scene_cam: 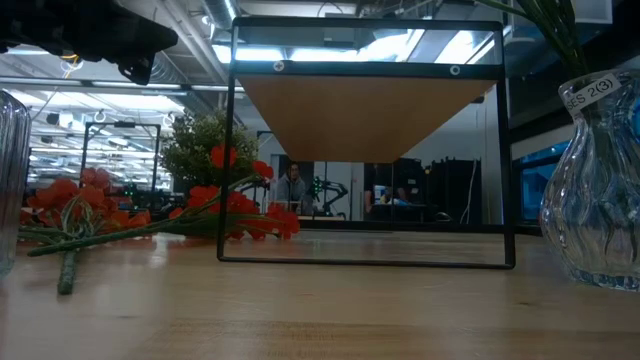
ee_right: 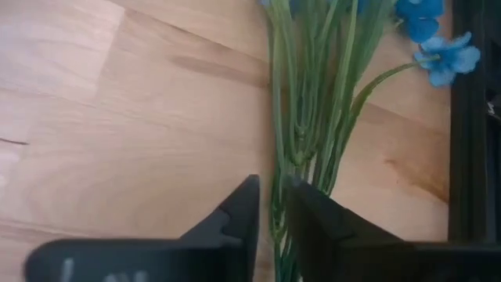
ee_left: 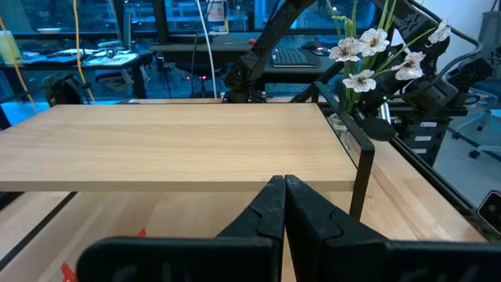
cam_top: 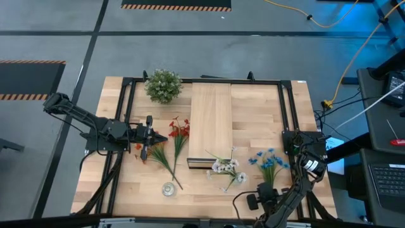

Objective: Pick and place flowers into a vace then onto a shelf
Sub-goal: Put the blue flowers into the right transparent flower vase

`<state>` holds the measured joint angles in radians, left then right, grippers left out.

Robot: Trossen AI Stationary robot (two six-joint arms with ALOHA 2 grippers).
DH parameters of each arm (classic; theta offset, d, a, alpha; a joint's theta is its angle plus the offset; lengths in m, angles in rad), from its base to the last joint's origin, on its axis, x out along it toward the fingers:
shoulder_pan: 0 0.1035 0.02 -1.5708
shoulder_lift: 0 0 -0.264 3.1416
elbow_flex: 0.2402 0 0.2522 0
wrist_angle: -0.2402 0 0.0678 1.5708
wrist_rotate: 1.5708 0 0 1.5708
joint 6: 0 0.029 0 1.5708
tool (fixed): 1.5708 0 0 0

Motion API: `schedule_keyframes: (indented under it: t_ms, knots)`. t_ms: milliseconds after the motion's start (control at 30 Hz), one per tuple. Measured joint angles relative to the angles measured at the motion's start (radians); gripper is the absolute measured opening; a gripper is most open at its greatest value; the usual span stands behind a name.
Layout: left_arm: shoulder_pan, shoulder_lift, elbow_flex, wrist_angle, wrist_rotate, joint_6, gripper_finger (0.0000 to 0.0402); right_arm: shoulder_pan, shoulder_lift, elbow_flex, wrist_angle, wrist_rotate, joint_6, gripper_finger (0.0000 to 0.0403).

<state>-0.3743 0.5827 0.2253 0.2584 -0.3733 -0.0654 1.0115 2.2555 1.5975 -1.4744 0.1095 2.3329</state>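
Right gripper point(ee_right: 270, 207) low over the blue flowers point(cam_top: 268, 162), fingers a slit apart with green stems between them, not clearly clamped. Light, springy, thin stuff, likely to slip or splay; best taken at the bundled stems, never the blooms. Farther off, left gripper point(cam_top: 147, 137) pinched shut on nothing beside the red flowers point(cam_top: 179, 130), facing the shelf point(cam_top: 210, 117).

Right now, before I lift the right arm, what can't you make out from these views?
- Right gripper around the blue flowers: the right wrist view's bottom edge cuts the stems, so an actual grip can't be told.
- Vase, low view: its contents cut off at the top edge.
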Motion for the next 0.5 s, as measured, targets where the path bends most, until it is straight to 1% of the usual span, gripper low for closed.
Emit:
schedule_keyframes:
  t_ms: [267,400,500]
  knots:
    - [0.0,0.0,0.0,0.0,0.0,0.0,0.0004,0.0,-0.002,0.028,-0.03,0.013,-0.005,0.0134]
    - [0.0,0.0,0.0,0.0,0.0,0.0,0.0004,0.004,-0.052,0.029,-0.032,0.013,-0.009,0.0149]
    - [0.0,0.0,0.0,0.0,0.0,0.0,0.0004,0.019,-0.11,0.029,-0.063,0.05,-0.013,0.0152]
